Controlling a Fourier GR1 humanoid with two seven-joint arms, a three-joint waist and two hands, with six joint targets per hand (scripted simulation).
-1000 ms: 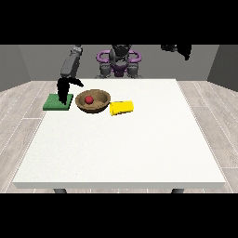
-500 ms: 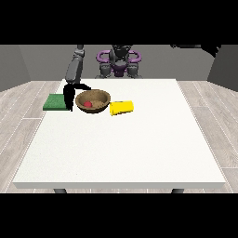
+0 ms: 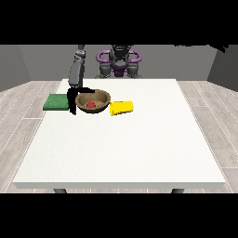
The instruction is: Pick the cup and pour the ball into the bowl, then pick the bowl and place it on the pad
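The bowl is sitting on the table, toward its far left part, with the red ball lying inside it. The yellow cup is lying on its side just right of the bowl, close to its rim or touching it; which one cannot be told. The green pad is lying flat to the left of the bowl, near the table's left edge, apart from the bowl.

The hand at the view's left is hanging between the pad and the bowl, right at the bowl's left rim. Part of it is reaching over the rim toward the right, and the rest is pointing down beside the bowl's outer wall, so it seems to be straddling the rim. Whether it is actually pinching the rim cannot be told.

The arm above it is coming down from the robot at the far side of the table. The other hand is only just showing at the view's top right edge.
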